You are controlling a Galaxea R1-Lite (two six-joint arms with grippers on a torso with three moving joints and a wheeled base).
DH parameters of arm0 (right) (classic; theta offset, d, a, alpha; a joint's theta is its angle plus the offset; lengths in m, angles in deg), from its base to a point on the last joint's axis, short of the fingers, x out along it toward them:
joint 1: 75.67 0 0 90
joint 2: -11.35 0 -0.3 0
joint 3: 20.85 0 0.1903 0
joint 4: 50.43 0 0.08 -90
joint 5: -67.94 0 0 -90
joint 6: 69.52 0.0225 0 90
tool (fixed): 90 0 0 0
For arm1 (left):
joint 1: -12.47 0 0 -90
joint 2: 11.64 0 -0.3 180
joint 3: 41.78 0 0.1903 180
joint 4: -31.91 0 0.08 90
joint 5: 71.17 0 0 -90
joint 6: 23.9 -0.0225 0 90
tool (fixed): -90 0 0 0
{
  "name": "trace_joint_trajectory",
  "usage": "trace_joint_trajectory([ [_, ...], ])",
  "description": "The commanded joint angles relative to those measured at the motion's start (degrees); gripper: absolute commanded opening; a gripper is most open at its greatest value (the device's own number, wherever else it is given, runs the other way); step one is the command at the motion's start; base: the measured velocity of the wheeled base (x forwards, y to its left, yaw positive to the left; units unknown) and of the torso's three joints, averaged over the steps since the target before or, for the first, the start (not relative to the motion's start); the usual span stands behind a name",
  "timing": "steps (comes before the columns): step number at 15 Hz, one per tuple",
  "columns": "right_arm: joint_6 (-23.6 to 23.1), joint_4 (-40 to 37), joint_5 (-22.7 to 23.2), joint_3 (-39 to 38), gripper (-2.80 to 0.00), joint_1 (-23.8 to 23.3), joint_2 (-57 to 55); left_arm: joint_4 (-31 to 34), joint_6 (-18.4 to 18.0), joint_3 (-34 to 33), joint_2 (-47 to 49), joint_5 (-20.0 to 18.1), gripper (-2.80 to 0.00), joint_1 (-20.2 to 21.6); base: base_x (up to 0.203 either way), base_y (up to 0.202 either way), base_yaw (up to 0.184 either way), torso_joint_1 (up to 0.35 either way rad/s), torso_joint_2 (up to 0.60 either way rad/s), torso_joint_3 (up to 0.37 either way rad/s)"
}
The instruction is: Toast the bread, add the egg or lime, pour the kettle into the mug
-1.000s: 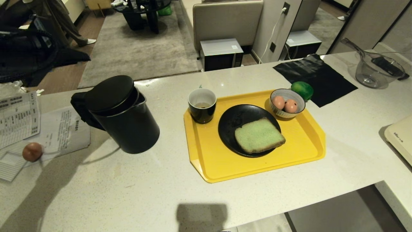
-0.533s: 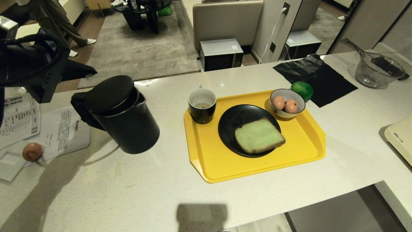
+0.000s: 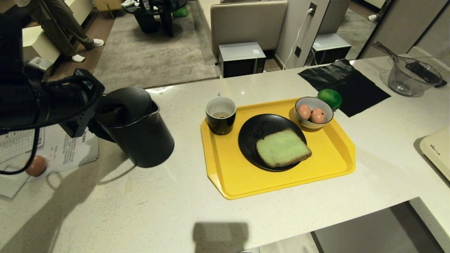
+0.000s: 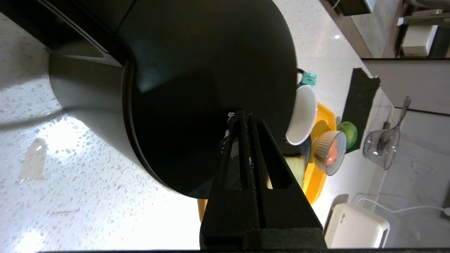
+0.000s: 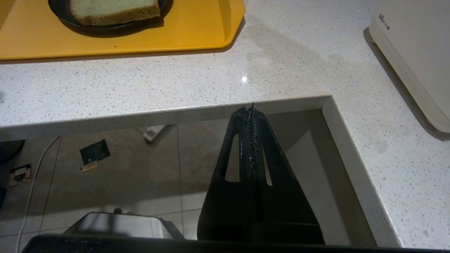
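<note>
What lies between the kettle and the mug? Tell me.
Only bare worktop, as the head view shows. The kettle stands off the yellow tray; the mug sits on the tray's near corner.

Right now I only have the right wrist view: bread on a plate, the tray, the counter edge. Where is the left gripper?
Observer: The left gripper is shut, its tips over the lid of the kettle; I cannot tell whether they touch.
Operator: Where does the mug stand?
Observer: The mug stands upright on the far left corner of the tray, to the right of the kettle.
Operator: And the lime?
Observer: The lime lies on the counter, off the tray, just behind the striped bowl that holds two eggs.
</note>
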Motion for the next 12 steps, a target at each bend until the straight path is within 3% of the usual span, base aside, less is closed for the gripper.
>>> trace_joint_trajectory([
  [1,0.0,0.1,0.0,-1.5,-2.8,0.0,0.0,-6.5,0.3,-5.2,1.6,0.0,-2.8,-0.5,0.0,0.0,0.0,0.0,0.0,0.0],
  [4,0.0,0.1,0.0,-1.5,-2.8,0.0,-0.1,-9.2,0.6,-7.4,2.4,0.8,-2.8,-1.6,0.0,0.0,0.0,0.0,0.0,0.0],
  [10,0.0,0.1,0.0,-1.5,-2.8,0.0,0.0,-10.3,0.0,-2.0,0.7,3.1,-2.8,-1.7,0.0,0.0,0.0,0.0,0.0,0.0],
  [11,0.0,0.1,0.0,-1.4,-2.8,0.0,0.0,-10.5,-1.4,0.4,0.1,3.7,-2.8,-1.7,0.0,0.0,0.0,0.0,0.0,0.0],
  [12,0.0,0.1,0.0,-1.5,-2.8,0.0,0.0,-10.6,-5.2,2.5,-0.6,4.1,-2.8,-1.7,0.0,0.0,0.0,0.0,0.0,0.0],
])
